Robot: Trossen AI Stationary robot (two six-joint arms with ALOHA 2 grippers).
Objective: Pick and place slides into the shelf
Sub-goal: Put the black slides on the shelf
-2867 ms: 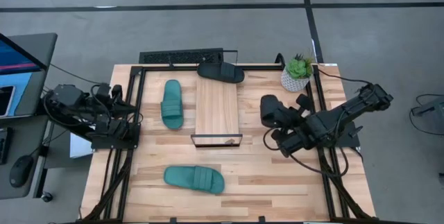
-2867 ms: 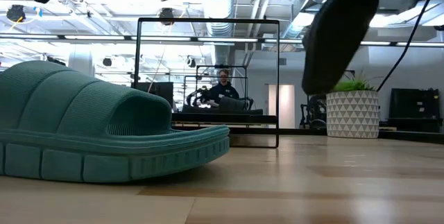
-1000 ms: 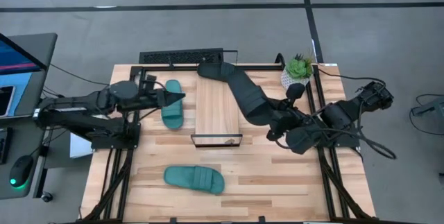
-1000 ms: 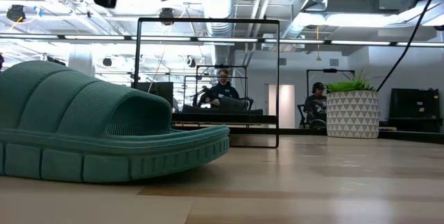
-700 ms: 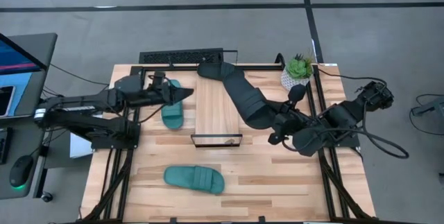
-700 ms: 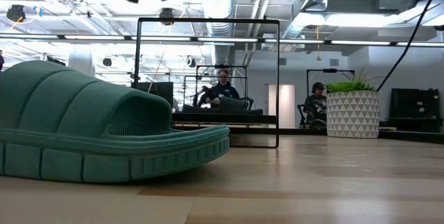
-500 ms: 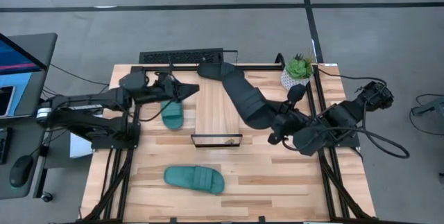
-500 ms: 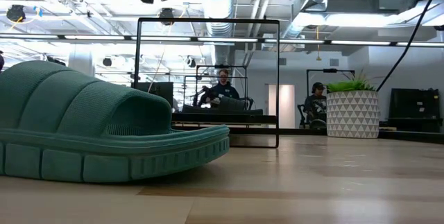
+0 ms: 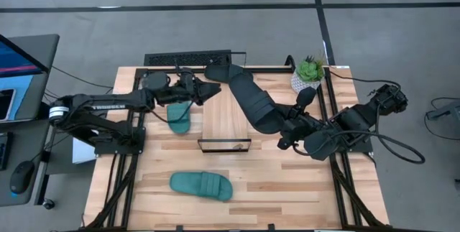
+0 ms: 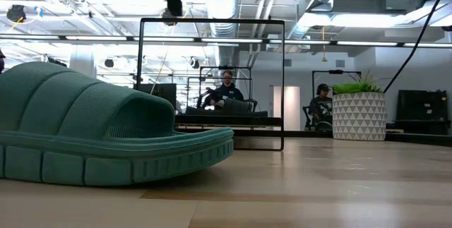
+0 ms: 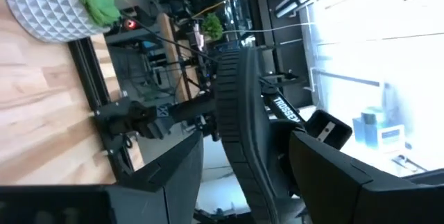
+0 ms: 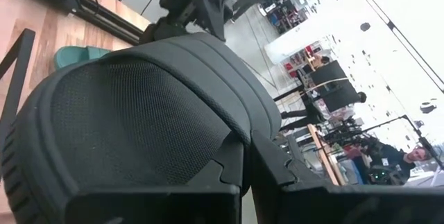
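Right gripper (image 9: 282,133) clamped tight on black slide (image 9: 253,103), lifted over shelf (image 9: 225,110), heel end stretching ahead of fingers toward far edge. Left gripper (image 9: 213,89) reaching in, fingers part open, empty; in left wrist view slide edge (image 11: 239,113) sits in gap between fingers (image 11: 173,175), not yet pinched. Likely handover or steadying: close left on sole only once centred, keep right grip until secure. Second black slide (image 9: 219,72) just beyond left fingertips. Teal slide (image 9: 179,116) under left arm; other teal slide (image 9: 201,185) well in front.
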